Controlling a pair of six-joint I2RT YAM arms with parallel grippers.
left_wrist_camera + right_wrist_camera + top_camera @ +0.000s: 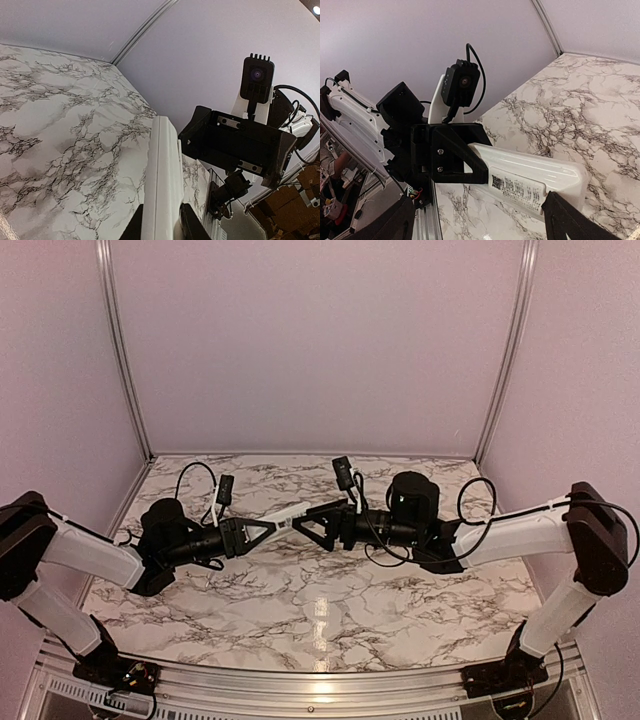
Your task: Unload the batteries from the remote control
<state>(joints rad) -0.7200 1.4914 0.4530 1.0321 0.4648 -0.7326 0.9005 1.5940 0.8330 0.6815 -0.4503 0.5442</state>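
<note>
- Nearest, from the table's near edge, the left arm reaches inward, low and level; the left gripper (pixel 264 529) is clamped narrowly on one end of the slim white plastic remote control (pixel 289 516).
- Its long axis runs left to right, above the marble table (pixel 330 630).
- Its free end sits just outside the right gripper's (pixel 305 521) wide-spread jaws.
- No batteries are visible.

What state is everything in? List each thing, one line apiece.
remote control: held in the air by one end, printed label showing, no open recess visible.
left gripper: shut on the remote control.
right gripper: open, facing the remote's free end, holding nothing.
batteries: not in sight.
</note>
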